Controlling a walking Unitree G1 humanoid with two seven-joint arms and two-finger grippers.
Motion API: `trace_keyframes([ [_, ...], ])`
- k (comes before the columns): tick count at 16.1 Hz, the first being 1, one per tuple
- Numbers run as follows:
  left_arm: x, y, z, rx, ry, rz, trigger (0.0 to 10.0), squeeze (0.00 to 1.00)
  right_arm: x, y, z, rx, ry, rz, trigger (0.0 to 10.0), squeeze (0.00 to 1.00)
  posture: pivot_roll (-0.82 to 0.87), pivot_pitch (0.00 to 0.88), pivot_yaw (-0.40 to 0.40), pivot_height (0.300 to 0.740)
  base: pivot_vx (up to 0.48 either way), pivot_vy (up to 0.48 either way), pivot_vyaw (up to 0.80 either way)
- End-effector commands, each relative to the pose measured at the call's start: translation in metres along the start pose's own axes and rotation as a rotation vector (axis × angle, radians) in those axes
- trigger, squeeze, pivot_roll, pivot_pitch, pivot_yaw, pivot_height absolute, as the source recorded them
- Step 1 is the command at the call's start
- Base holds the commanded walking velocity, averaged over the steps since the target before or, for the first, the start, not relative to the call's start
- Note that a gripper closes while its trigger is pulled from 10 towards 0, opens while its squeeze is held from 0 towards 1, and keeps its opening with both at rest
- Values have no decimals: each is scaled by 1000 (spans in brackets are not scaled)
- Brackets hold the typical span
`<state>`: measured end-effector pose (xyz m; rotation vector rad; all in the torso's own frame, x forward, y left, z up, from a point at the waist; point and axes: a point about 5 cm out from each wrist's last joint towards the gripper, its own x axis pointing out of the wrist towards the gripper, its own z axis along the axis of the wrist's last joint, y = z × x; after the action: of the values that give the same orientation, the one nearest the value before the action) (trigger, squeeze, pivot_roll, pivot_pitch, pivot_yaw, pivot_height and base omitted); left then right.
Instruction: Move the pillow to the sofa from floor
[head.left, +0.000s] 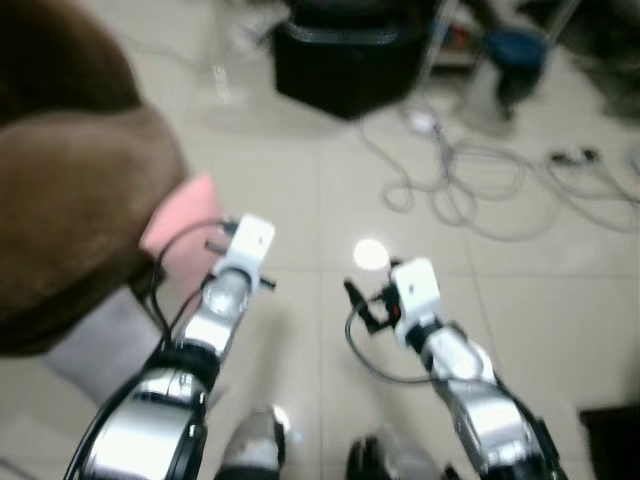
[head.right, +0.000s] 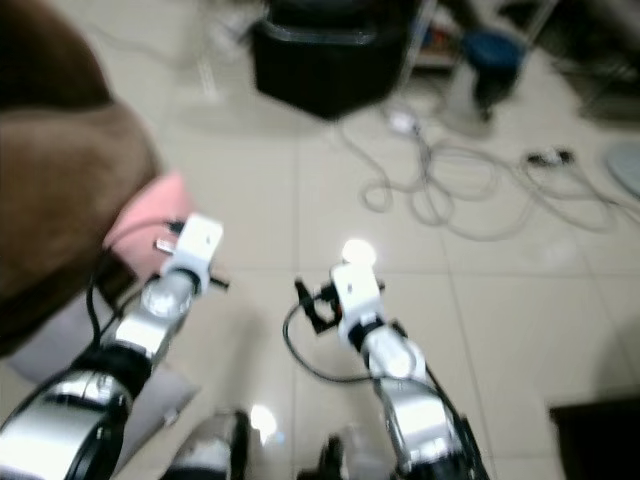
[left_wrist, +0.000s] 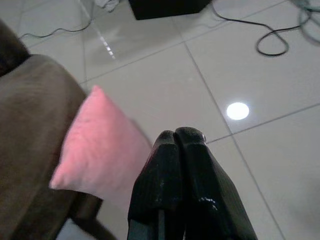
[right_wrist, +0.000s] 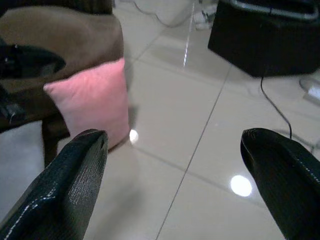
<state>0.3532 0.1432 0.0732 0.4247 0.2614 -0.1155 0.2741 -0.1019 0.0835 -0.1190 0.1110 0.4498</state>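
Down on the tiled floor (right_wrist: 200, 125), the pink pillow (right_wrist: 95, 102) stands on edge against the brown sofa (right_wrist: 65, 35), long axis roughly upright. It lies just ahead of the left jaws (left_wrist: 175, 137), pressed shut on nothing, and farther off beyond the right jaws (right_wrist: 175, 155), spread wide. I'd judge the left arm nearer.

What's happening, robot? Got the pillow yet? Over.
Left claw shut, right claw open, both empty. Pink pillow on floor, leaning against brown sofa. Path ahead bare tile; cables off to the side.
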Motion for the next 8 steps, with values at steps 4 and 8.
trace_keyframes([
  [4, 0, -18, 2, 16, 5, -56, 10000, 0, -6, -10, -10, -8, 34, -39, 10000, 0, 66, 248, -56, 740, 462, 0, 0],
  [8, 0, -22, 2, 47, 4, -71, 10000, 0, -6, -9, -12, -10, 40, -35, 10000, 0, 55, 239, -49, 740, 448, 0, 0],
])
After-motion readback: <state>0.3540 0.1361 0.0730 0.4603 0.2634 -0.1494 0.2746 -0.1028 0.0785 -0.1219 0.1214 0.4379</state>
